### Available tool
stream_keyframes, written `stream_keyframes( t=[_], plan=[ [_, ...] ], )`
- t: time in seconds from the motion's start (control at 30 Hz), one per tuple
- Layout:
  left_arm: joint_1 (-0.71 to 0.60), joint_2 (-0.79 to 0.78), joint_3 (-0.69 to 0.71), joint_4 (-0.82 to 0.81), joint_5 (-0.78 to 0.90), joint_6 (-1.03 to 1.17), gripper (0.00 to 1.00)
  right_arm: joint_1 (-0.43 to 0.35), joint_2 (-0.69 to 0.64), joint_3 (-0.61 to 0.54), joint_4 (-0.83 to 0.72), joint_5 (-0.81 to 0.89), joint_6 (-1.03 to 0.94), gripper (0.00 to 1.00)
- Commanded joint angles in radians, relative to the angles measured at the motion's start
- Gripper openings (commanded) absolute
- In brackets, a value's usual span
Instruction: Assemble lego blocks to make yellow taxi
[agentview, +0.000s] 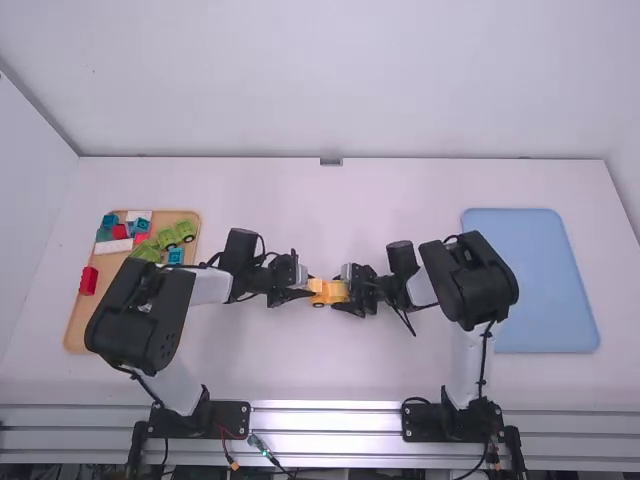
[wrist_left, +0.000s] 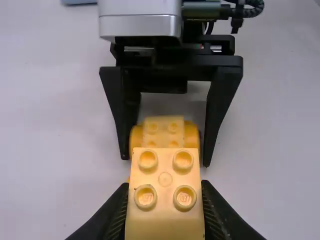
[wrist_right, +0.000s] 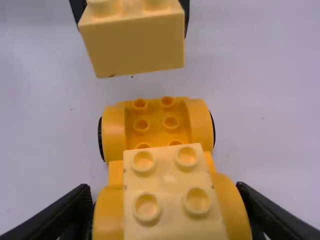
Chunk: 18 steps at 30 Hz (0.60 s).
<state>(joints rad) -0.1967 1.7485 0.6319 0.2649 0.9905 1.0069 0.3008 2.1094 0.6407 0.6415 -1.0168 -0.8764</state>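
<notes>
High view: at mid-table (agentview: 330, 375), the left gripper (agentview: 309, 291) grasps a pale yellow block (wrist_left: 165, 220), apart from the open end of the yellow car base (wrist_right: 157, 125). The right gripper (agentview: 345, 293) is closing around the base's other end, topped by a second yellow block (wrist_right: 171, 220). Left arm (agentview: 145, 310) partly covers a wooden tray (agentview: 75, 335) of green, red, white and blue pieces (agentview: 114, 246), near the left edge; right arm (agentview: 468, 280) stands before a blue tray (agentview: 540, 285), near the right edge.

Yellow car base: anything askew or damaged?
Nothing stands out. The seated block lines up square with the base, no cracks visible. The other block is off the base, held by the left gripper.
</notes>
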Motion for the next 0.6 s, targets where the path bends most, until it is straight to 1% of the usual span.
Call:
stream_keyframes(
  t=[0.0,0.1,0.13,0.17,0.43,0.57],
  plan=[
    [-0.006,0.031,0.026,0.010,-0.012,-0.035,0.20,0.002,0.012,0.035,-0.030,-0.034,-0.008,0.66],
    [-0.006,0.074,0.045,0.009,0.009,-0.031,0.20,0.001,0.012,0.051,-0.078,-0.038,-0.047,0.56],
    [-0.006,0.084,0.052,0.009,0.016,-0.031,0.21,0.001,0.012,0.052,-0.080,-0.038,-0.048,0.55],
    [-0.006,0.103,0.065,0.005,0.023,-0.031,0.21,0.001,0.012,0.053,-0.082,-0.037,-0.043,0.51],
    [-0.023,0.158,0.097,-0.017,0.021,-0.029,0.20,0.001,0.012,0.053,-0.078,-0.038,-0.040,0.50],
    [-0.045,0.169,0.097,-0.019,0.013,0.014,0.19,0.001,0.012,0.053,-0.079,-0.038,-0.036,0.50]
  ],
)
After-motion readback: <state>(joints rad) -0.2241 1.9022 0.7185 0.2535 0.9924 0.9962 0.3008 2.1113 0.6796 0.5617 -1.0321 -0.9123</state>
